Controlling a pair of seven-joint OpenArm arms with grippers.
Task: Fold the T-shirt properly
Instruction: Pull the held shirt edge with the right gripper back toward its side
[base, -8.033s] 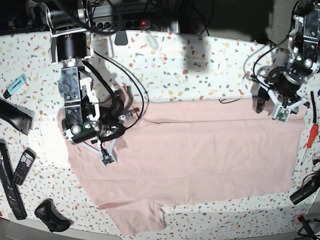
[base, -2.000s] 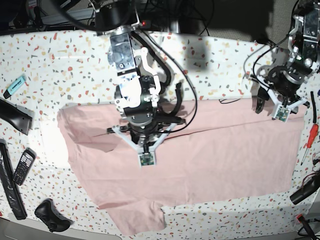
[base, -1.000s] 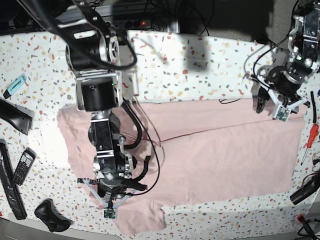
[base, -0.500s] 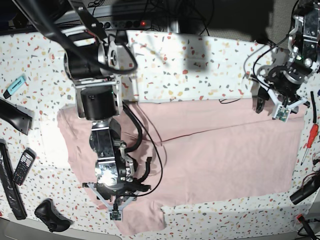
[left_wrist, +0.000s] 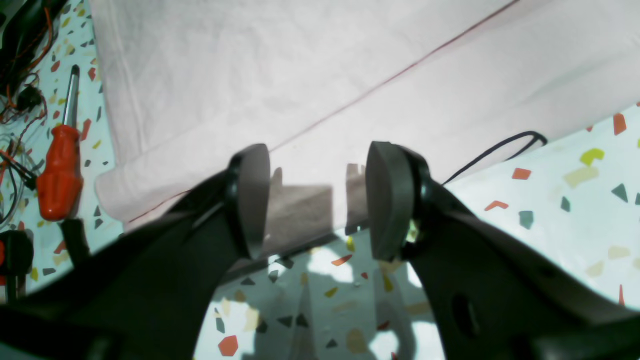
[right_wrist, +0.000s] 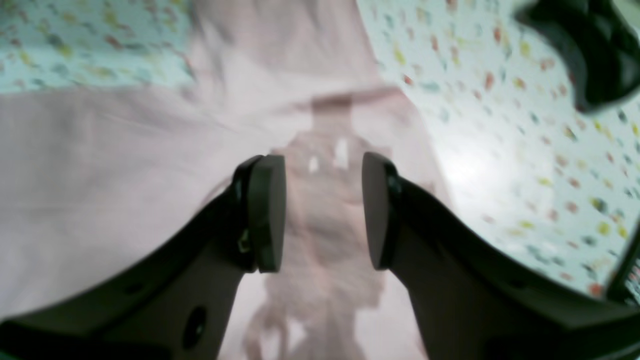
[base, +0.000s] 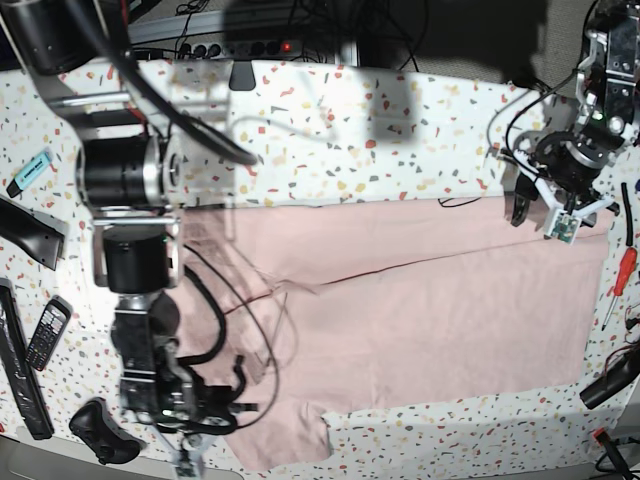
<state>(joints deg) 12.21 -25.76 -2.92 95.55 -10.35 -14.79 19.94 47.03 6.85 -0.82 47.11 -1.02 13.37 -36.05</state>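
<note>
A red screwdriver (base: 621, 277) lies beside the T-shirt (base: 430, 310).

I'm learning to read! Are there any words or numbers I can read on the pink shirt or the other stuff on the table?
No words can be read.
T-shirt: only its plain pink side shows, no lettering.
Phone: its keys are too small to read.
Screwdriver: no label visible.
Blue marker: any print is too small to read.

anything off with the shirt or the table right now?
The large pale pink cotton T-shirt is only part folded: a top flap lies on a slant, and one sleeve sticks out past the lower edge. An orange-handled screwdriver and a black mobile phone clutter the speckled table.
</note>
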